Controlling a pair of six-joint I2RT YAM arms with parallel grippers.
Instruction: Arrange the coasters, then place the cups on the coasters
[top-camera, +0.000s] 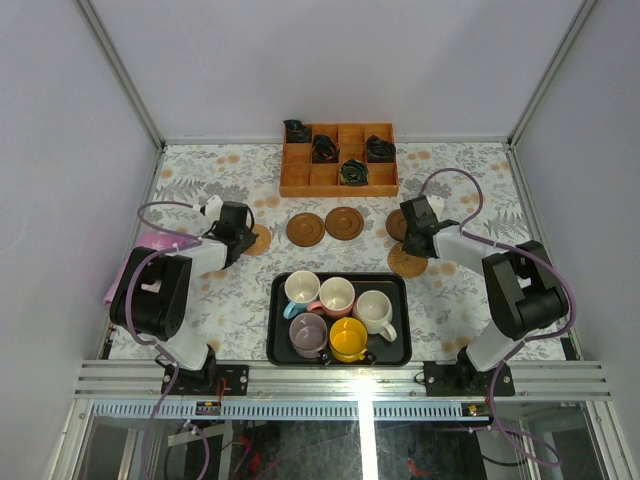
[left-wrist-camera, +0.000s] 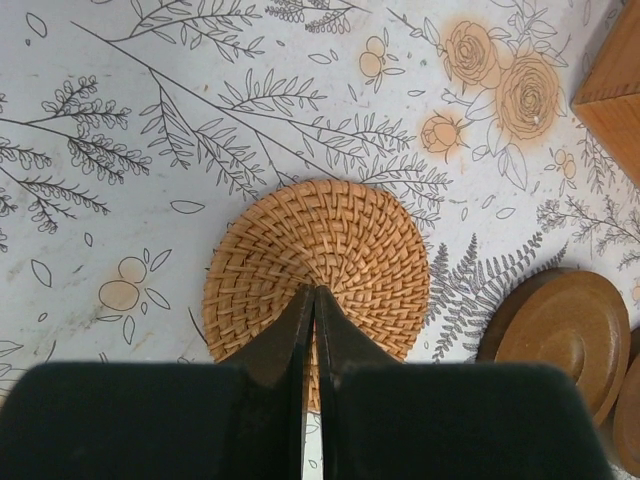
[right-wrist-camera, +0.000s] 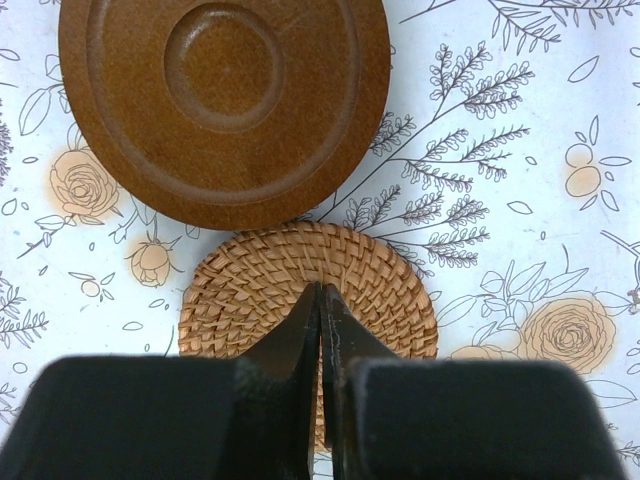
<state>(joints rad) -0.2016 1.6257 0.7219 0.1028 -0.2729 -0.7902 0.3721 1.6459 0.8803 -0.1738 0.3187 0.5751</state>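
Note:
Five cups stand in the black tray (top-camera: 340, 277): light blue (top-camera: 301, 290), pink (top-camera: 335, 296), cream-white (top-camera: 374, 312), mauve-grey (top-camera: 308, 334) and yellow (top-camera: 349, 339). Two dark brown coasters (top-camera: 305, 229) (top-camera: 344, 222) lie beyond the tray. My right arm partly hides a third (top-camera: 397, 224) (right-wrist-camera: 225, 100). My left gripper (left-wrist-camera: 316, 290) is shut and empty, its tips over the middle of a tan woven coaster (left-wrist-camera: 330, 240) at the left (top-camera: 262, 240). The right gripper (right-wrist-camera: 321, 287), also shut and empty, points at the other woven coaster (right-wrist-camera: 300, 265) at the right (top-camera: 407, 263).
An orange wooden grid box (top-camera: 339, 160) with dark bundles stands at the back centre; its corner (left-wrist-camera: 615, 90) shows in the left wrist view. A pink object (top-camera: 150, 243) lies behind the left arm. Enclosure walls bound the floral tablecloth on three sides.

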